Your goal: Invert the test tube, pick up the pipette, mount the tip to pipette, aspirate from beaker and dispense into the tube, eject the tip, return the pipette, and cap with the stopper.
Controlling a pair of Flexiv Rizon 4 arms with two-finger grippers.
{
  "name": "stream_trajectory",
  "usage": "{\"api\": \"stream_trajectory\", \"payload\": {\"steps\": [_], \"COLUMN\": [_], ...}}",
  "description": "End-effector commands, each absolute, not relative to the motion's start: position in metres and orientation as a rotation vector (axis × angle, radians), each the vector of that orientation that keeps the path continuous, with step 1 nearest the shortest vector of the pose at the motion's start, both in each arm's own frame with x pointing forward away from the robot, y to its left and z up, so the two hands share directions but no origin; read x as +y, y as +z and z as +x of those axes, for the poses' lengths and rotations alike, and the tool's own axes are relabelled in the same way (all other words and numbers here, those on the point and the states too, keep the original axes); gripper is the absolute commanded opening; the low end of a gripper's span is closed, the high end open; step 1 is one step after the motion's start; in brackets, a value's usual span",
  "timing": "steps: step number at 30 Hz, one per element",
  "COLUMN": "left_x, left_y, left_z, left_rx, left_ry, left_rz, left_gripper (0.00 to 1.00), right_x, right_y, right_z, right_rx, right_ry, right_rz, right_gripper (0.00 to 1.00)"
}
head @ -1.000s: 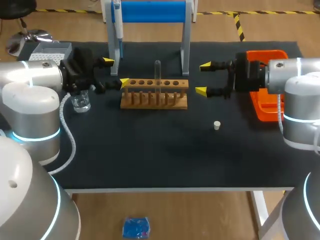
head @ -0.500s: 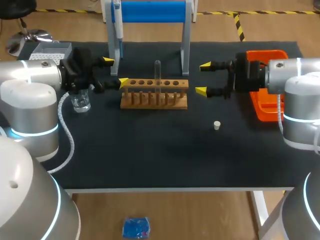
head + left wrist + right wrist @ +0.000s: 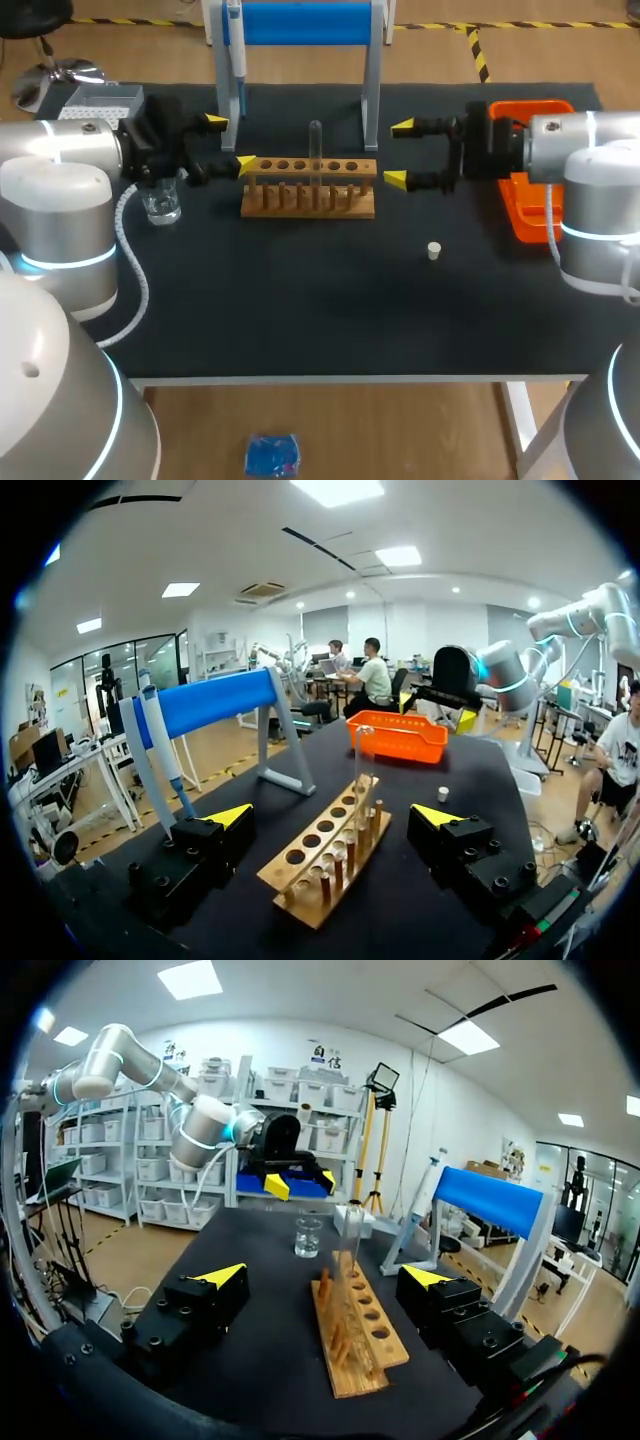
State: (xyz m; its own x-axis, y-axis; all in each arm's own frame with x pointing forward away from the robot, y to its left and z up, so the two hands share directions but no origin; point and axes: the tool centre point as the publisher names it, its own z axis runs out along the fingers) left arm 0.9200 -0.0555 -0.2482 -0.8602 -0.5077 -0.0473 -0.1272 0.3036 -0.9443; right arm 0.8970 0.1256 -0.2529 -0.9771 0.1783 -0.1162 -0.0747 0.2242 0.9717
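Standing in rack (image 3: 308, 190), test tube (image 3: 316, 145) ahead of both parted jaws.

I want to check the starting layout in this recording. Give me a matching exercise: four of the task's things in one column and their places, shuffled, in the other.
Things:
1. clear glass test tube
2. small white stopper
3. clear glass beaker
4. slim white and blue pipette

Places:
A. hanging on the blue-barred stand
B. standing upright in the brown wooden rack
C. lying alone on the black table, nearer the robot than the rack
D. standing at the table's left end, apart from the rack

Pairs: 1-B; 2-C; 3-D; 4-A
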Motion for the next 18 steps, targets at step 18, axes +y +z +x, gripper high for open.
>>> {"api": "stream_trajectory", "payload": {"steps": [18], "left_x": [-0.057], "left_y": [-0.249], "left_z": [0.920], "left_rx": [2.234], "left_ry": [-1.575], "left_rz": [-0.572], "left_gripper": [1.00], "right_x": [0.185], "right_y": [-0.255], "right_z": [0.938], "right_rx": [2.245], "right_ry": [2.097], "right_rz": [-0.031], "right_gripper": [1.00]}}
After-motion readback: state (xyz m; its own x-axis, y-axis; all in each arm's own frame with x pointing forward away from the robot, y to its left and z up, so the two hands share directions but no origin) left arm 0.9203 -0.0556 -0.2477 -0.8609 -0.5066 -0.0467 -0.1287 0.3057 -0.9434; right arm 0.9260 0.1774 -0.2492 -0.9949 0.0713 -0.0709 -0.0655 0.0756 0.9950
